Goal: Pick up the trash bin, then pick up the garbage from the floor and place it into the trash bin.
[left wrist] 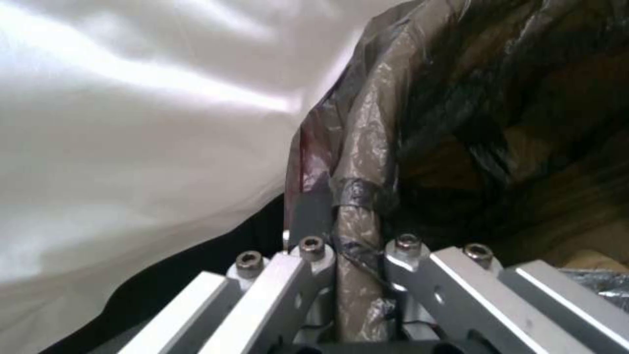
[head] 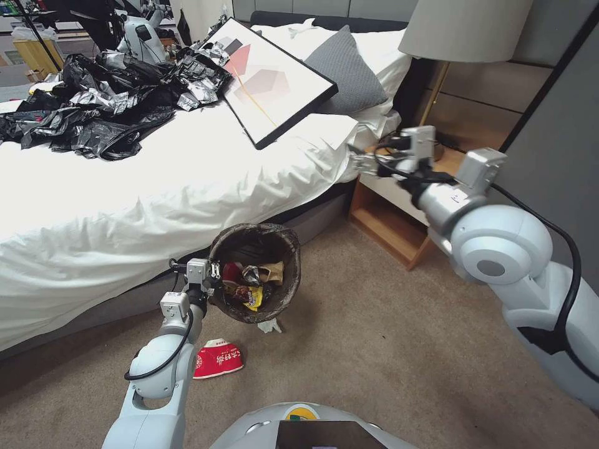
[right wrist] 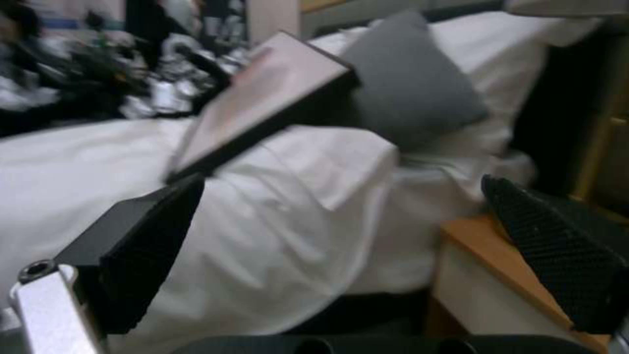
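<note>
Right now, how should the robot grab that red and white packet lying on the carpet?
Probably from above. The red and white packet lies flat on the carpet by the left arm, its puffed middle being the easiest part to pinch. The right gripper is open and free up by the bed; the left gripper holds the trash bin by its rim.

Bed (head: 125,206) in white sheets. Glossy black bag heap (head: 93,118) at far end. Framed picture (head: 274,81) leans against grey pillow (head: 346,68). Wooden nightstand (head: 390,227), lamp (head: 465,31) seemingly on it.
</note>
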Controlling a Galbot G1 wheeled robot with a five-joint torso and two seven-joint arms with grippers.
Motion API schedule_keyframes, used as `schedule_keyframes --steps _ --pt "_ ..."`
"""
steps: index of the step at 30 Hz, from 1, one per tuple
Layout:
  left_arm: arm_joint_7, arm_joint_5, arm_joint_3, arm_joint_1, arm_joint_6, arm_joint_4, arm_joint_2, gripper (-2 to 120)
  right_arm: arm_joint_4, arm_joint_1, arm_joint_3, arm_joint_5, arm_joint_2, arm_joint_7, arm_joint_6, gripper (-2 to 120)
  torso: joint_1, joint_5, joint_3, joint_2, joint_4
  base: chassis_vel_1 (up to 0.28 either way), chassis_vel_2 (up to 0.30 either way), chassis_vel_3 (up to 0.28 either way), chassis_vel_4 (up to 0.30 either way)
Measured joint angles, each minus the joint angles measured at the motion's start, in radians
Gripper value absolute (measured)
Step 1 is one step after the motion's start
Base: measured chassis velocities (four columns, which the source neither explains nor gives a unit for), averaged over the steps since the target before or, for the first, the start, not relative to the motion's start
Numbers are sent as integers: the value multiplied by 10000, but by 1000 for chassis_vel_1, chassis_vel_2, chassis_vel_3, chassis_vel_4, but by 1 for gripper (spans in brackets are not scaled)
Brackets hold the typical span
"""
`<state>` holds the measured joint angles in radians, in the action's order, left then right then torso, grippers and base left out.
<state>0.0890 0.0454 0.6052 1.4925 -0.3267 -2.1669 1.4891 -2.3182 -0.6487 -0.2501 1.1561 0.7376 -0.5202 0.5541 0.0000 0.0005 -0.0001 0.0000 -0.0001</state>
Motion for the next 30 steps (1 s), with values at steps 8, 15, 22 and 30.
schedule_keyframes --steps 8,15,22,30 --pt "-100 310 0 79 -193 -251 -96 2 834 -4591 -2365 -5263 1400 1098 -1769 100 0 -5 1 0 -1 0 0 0 0" --pt "-102 387 -23 109 -340 -387 -145 2 2166 -7175 -2959 -8985 3835 1852 -3985 100 0 -6 0 1 -3 0 0 0 0" --pt "-133 389 -12 179 -362 -494 -161 2 2576 -7321 -2589 -9269 4602 1794 -4076 100 0 -8 1 1 4 8 7 6 7" --pt "-146 381 53 250 -352 -525 -126 2 2869 -7185 -2312 -9428 4914 1741 -4201 100 0 -5 2 0 5 68 76 76 66"
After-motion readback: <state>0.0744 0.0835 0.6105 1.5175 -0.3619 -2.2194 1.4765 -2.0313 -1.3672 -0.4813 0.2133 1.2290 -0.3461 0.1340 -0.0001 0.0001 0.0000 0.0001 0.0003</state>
